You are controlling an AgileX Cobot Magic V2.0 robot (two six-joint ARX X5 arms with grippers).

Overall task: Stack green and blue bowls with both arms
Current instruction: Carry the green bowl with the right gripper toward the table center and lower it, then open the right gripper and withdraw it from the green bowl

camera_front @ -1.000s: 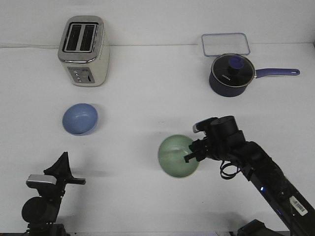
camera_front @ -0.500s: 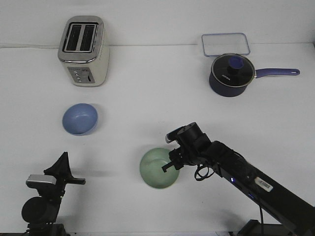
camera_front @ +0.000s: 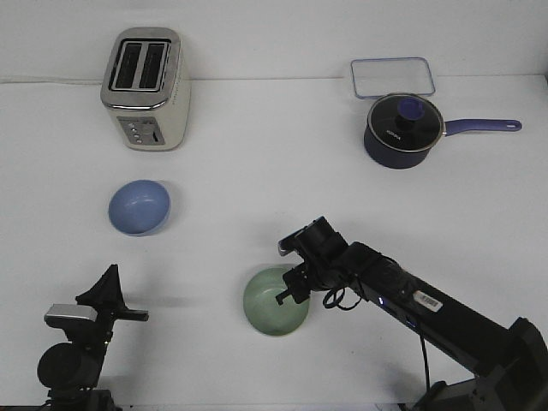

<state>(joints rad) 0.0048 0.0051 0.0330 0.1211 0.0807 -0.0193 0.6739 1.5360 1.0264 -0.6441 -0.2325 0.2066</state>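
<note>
The pale green bowl [camera_front: 272, 300] sits at the front middle of the table. My right gripper [camera_front: 289, 291] is opening at its right rim, with the arm stretching in from the lower right. The blue bowl [camera_front: 139, 206] stands alone at the left, in front of the toaster. My left gripper [camera_front: 110, 291] is at the front left corner, pointing roughly level, well in front of the blue bowl and apart from it. Its fingers look closed together and hold nothing.
A cream toaster [camera_front: 145, 87] stands at the back left. A dark blue saucepan with a lid [camera_front: 404, 129] and a clear lidded container [camera_front: 392, 76] are at the back right.
My right arm has carried the green bowl left and toward the front of the table, then slowed. The left arm and the blue bowl have not moved.
</note>
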